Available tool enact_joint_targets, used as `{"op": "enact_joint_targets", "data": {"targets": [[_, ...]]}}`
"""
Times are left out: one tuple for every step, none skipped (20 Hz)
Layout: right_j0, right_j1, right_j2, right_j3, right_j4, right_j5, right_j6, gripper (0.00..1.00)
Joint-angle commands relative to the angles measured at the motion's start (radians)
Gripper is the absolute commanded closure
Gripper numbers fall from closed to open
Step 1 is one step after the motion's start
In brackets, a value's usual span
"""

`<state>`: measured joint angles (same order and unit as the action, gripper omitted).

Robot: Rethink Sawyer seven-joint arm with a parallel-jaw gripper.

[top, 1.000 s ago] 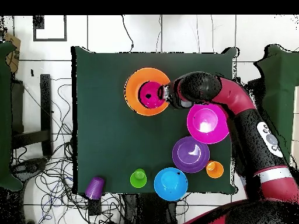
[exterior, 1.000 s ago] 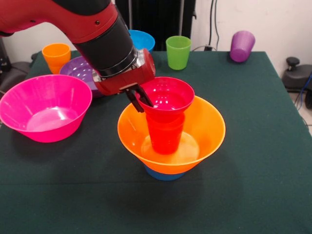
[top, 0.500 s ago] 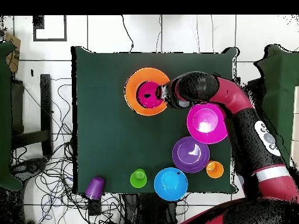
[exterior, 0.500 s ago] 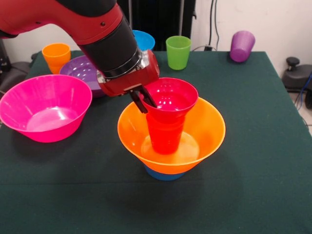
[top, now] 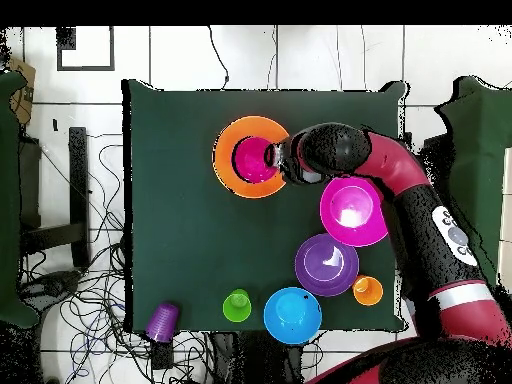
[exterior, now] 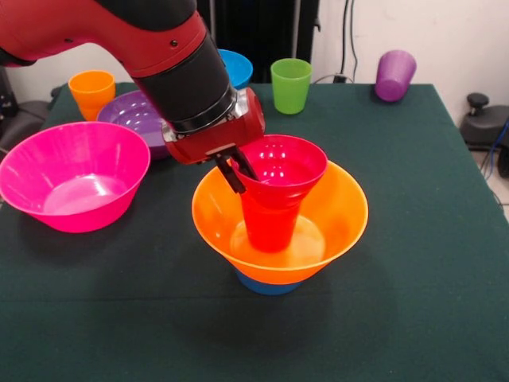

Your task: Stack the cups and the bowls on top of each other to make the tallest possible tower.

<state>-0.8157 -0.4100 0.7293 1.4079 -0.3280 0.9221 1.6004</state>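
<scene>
Pincer [exterior: 231, 169] is pinched onto the near rim of the small red bowl [exterior: 280, 165], one finger inside the wall and one outside, holding it upright directly over the red-orange cup [exterior: 270, 225]. That vertical line-up is what the coming move seems to turn on: the bowl's axis runs straight down into the cup's mouth, and the bowl's narrow foot looks either touching the cup's rim or just above it (I cannot tell which). The cup stands inside the large orange bowl [exterior: 334, 208], which sits on the small light-blue bowl [exterior: 266, 286] on the worktop [exterior: 413, 302]. Behind and to the arm's side of the pincer lie the large pink bowl [exterior: 73, 183], holding nothing, the medium purple bowl [exterior: 131, 118], the medium blue bowl [exterior: 235, 65] and the yellow-orange cup [exterior: 91, 91]; the green cup [exterior: 290, 84] is farther back, and the purple cup [exterior: 394, 75] lies tipped, well apart at the far corner.
</scene>
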Motion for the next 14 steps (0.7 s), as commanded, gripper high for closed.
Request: {"op": "enact_joint_targets", "data": {"targets": [[0.036,0.049,-0.06,0.009,-0.035,-0.056,0.005,1.0],[0.036,0.047,-0.063,0.007,-0.037,-0.056,0.006,1.0],[0.038,0.046,-0.066,0.001,-0.039,-0.05,0.003,1.0],[0.038,0.045,-0.067,-0.001,-0.039,-0.047,0.0,1.0],[0.037,0.041,-0.069,0.0,-0.041,-0.043,0.0,1.0],[0.037,0.036,-0.07,0.002,-0.042,-0.039,-0.001,1.0],[0.036,0.033,-0.071,0.001,-0.041,-0.034,-0.002,1.0],[0.036,0.033,-0.071,0.001,-0.042,-0.032,-0.004,1.0],[0.035,0.033,-0.07,0.001,-0.042,-0.03,-0.006,1.0],[0.035,0.034,-0.071,0.001,-0.042,-0.03,-0.006,1.0],[0.035,0.034,-0.071,0.003,-0.042,-0.03,-0.006,1.0],[0.035,0.034,-0.072,0.004,-0.042,-0.031,-0.006,1.0],[0.036,0.033,-0.073,0.005,-0.042,-0.027,-0.004,1.0],[0.037,0.03,-0.074,0.005,-0.042,-0.024,-0.002,1.0]]}}
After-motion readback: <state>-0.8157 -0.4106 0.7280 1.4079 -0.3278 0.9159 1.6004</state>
